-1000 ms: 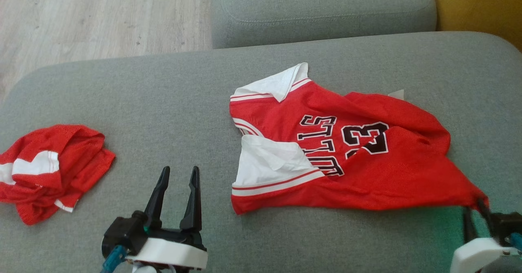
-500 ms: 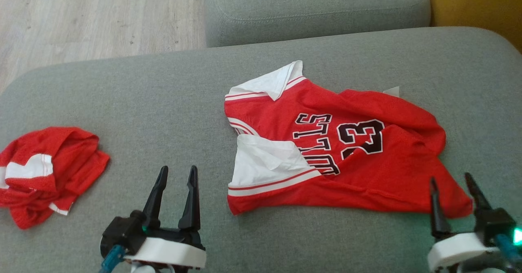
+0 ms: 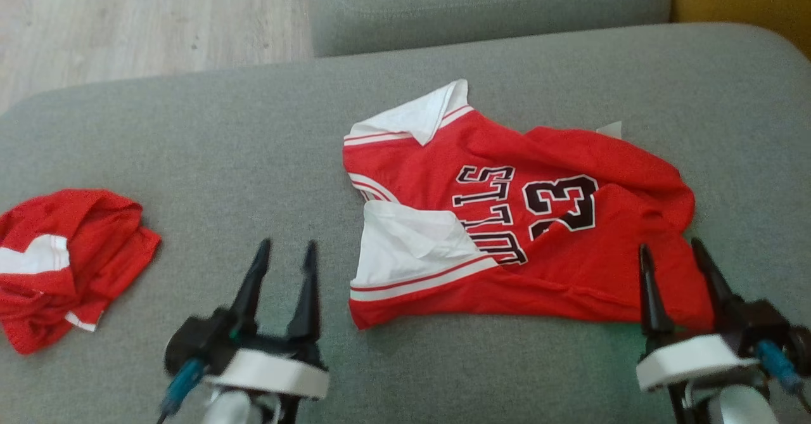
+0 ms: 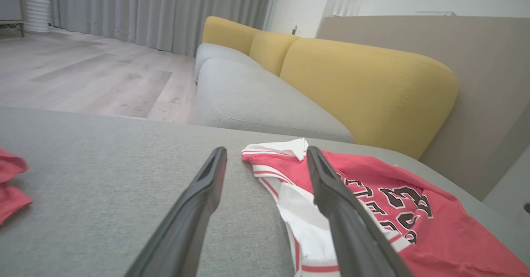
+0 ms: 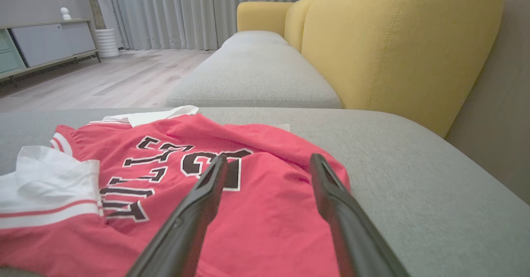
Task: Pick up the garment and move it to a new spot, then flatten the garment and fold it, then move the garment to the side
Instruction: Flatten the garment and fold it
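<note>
flattening looks to us like the step in hand: the jersey [image 3: 526, 221] lies mid-way along the grey cushion [image 3: 209, 158], rumpled, with a red fold across part of the number and a white lining turned out at the near left. to do it well we would pinch just the top layer at an edge, one claw at each end. we would then draw the ends gently apart and low along the cushion so the folds slide out, and lay the white flap back rather than drag the whole shirt. the right claw [image 3: 670, 244] stands wide open with nothing in it, its fingers over the jersey's near right corner; whether they touch the cloth we cannot tell. the left claw [image 3: 287, 244] is wide open too, empty, above bare cushion just beside the near left corner. another red garment [image 3: 70, 253] lies well apart at the left
</note>
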`<state>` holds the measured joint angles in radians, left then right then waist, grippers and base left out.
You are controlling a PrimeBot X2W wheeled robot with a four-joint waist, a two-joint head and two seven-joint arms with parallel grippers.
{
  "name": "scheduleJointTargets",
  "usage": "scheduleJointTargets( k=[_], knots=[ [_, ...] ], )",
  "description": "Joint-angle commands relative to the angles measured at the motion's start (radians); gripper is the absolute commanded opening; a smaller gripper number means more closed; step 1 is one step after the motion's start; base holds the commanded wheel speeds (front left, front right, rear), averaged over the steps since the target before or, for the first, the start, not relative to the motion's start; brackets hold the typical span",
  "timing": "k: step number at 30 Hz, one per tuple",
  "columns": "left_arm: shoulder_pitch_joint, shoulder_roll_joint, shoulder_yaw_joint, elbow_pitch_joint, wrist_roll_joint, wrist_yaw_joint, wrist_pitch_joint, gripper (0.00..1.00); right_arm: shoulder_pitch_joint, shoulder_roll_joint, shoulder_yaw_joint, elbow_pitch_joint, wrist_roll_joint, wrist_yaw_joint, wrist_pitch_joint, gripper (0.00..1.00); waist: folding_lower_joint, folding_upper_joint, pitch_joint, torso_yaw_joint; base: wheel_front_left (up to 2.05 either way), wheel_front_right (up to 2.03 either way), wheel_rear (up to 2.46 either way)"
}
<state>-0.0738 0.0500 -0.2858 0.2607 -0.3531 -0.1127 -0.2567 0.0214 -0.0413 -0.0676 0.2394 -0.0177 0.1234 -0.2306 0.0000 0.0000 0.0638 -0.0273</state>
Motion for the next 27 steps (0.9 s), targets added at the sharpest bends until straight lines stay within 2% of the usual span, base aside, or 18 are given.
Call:
scheduleJointTargets(
  k=[1, 6, 11, 15, 20, 27],
  knots=[
    [-0.088, 0.000, 0.005, -0.013, 0.017, -0.008, -0.005, 1.00, -0.051, -0.009, 0.025, -0.032, 0.000, 0.007, -0.017, 1.00, 0.0000, 0.0000, 0.025, -0.009, 0.00, 0.00, 0.00],
    [-0.197, 0.000, -0.067, 0.096, 0.019, -0.015, -0.004, 1.00, -0.072, -0.009, 0.024, -0.023, -0.005, 0.007, -0.022, 1.00, 0.0000, 0.0000, 0.062, -0.024, 0.00, 0.00, 0.00],
    [-0.342, 0.002, -0.140, 0.280, 0.012, -0.017, 0.048, 1.00, -0.086, -0.009, 0.038, -0.007, 0.002, 0.007, -0.027, 1.00, 0.0000, 0.0000, 0.092, -0.047, 0.00, 0.00, 0.00],
    [-0.414, 0.002, -0.153, 0.394, -0.003, -0.018, 0.091, 1.00, -0.089, -0.009, 0.049, 0.004, 0.006, 0.007, -0.029, 1.00, 0.0000, 0.0000, 0.100, -0.058, 0.00, 0.00, 0.00],
    [-0.478, 0.002, -0.152, 0.495, -0.001, 0.004, 0.098, 1.00, -0.091, -0.009, 0.054, 0.010, 0.006, 0.007, -0.030, 1.00, 0.0000, 0.0000, 0.103, -0.066, 0.00, 0.00, 0.00],
    [-0.535, 0.001, -0.177, 0.592, -0.003, 0.017, 0.112, 1.00, -0.098, -0.009, 0.063, 0.000, 0.001, 0.007, -0.031, 1.00, 0.0000, 0.0000, 0.107, -0.076, 0.00, 0.00, 0.00]
  ],
)
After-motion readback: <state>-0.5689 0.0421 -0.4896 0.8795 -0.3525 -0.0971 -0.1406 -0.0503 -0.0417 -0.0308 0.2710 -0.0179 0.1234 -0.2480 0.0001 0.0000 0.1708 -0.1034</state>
